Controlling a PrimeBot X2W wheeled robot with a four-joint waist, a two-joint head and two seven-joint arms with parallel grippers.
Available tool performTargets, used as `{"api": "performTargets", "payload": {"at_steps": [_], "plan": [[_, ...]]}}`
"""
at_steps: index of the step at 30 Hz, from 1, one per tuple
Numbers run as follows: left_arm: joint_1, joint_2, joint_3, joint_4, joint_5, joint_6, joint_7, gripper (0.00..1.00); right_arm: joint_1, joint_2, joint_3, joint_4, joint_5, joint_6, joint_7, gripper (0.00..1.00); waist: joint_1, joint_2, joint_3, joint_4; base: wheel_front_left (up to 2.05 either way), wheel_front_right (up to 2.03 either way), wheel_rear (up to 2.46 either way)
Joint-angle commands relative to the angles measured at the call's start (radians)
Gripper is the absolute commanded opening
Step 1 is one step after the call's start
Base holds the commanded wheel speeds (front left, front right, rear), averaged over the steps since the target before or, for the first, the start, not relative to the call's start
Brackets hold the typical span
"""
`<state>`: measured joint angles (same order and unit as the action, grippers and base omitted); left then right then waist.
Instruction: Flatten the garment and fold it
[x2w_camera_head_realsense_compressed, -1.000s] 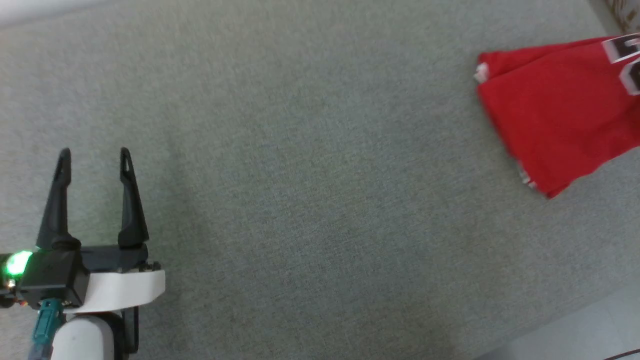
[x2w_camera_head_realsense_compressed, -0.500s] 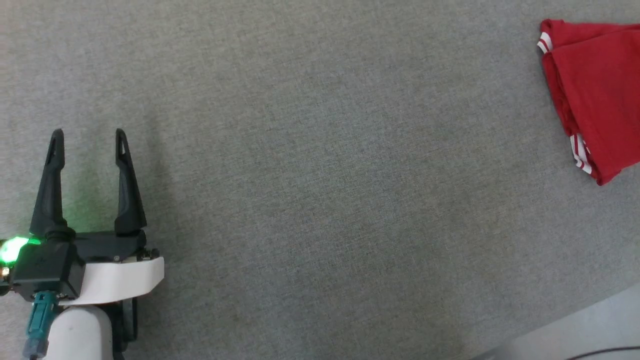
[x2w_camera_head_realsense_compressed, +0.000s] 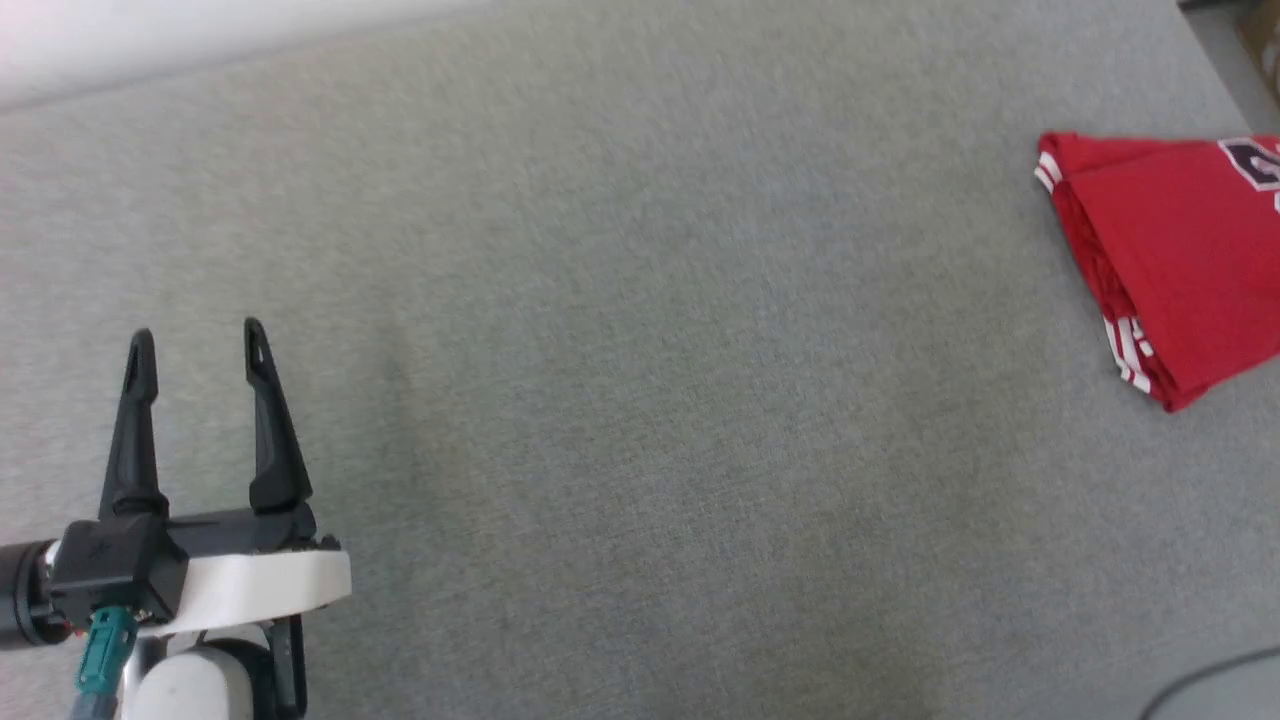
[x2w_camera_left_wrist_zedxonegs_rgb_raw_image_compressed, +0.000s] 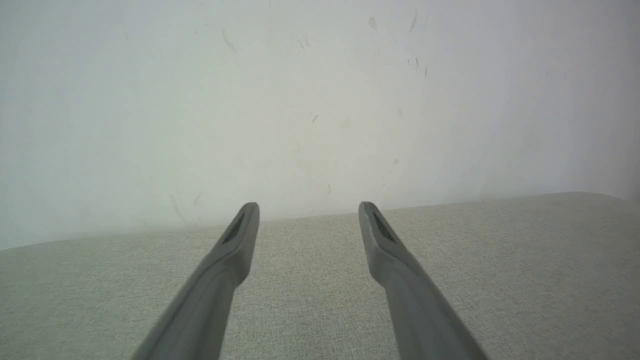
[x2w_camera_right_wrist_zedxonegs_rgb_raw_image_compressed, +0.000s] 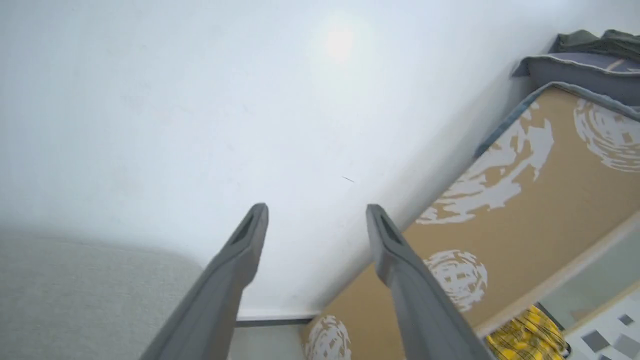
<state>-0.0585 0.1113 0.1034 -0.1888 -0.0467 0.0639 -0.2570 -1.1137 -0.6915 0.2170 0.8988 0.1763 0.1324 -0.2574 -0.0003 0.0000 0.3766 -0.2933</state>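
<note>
Near the right edge of the grey fabric surface (x2w_camera_head_realsense_compressed: 640, 400), by its far corner, my head camera shows the garment (x2w_camera_head_realsense_compressed: 1180, 260) lying folded, well apart from the left gripper (x2w_camera_head_realsense_compressed: 198, 340) at the near left, its fingers spread with nothing between them. From the left wrist I see those fingers (x2w_camera_left_wrist_zedxonegs_rgb_raw_image_compressed: 240, 240) apart above the fabric, facing a white wall (x2w_camera_left_wrist_zedxonegs_rgb_raw_image_compressed: 300, 100). From the right wrist, the right gripper (x2w_camera_right_wrist_zedxonegs_rgb_raw_image_compressed: 316, 212) is likewise spread and empty, with a tan patterned box (x2w_camera_right_wrist_zedxonegs_rgb_raw_image_compressed: 540, 200) beside it.
</note>
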Motion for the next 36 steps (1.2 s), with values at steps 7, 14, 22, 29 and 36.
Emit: {"api": "performTargets", "payload": {"at_steps": [7,14,22,29,36], "plan": [[0.051,-0.030,0.018,0.041,-0.018,-0.002,-0.005,1.00,0.311,0.213,-0.206,-0.428,-0.078,-0.002,-0.004,1.00,0.0003,0.0000,-0.165,0.114,0.00,0.00,0.00],[0.085,-0.045,0.017,0.075,-0.015,-0.012,-0.005,1.00,0.551,0.365,-0.227,-0.659,-0.025,-0.002,-0.004,1.00,0.0003,0.0000,-0.226,0.177,0.00,0.00,0.00],[0.112,-0.053,0.017,0.106,-0.010,-0.022,-0.005,1.00,0.789,0.475,-0.181,-0.754,0.048,-0.002,-0.004,1.00,0.0003,0.0000,-0.282,0.229,0.00,0.00,0.00],[0.143,-0.057,0.005,0.128,-0.006,-0.034,-0.005,1.00,0.979,0.519,-0.191,-0.758,0.083,-0.002,-0.004,1.00,0.0003,0.0000,-0.334,0.271,0.00,0.00,0.00],[0.145,-0.055,0.005,0.144,-0.012,-0.039,0.000,0.00,1.036,0.530,-0.198,-0.780,0.078,-0.001,0.000,0.00,0.0003,0.0000,-0.337,0.271,0.00,0.00,0.00]]}}
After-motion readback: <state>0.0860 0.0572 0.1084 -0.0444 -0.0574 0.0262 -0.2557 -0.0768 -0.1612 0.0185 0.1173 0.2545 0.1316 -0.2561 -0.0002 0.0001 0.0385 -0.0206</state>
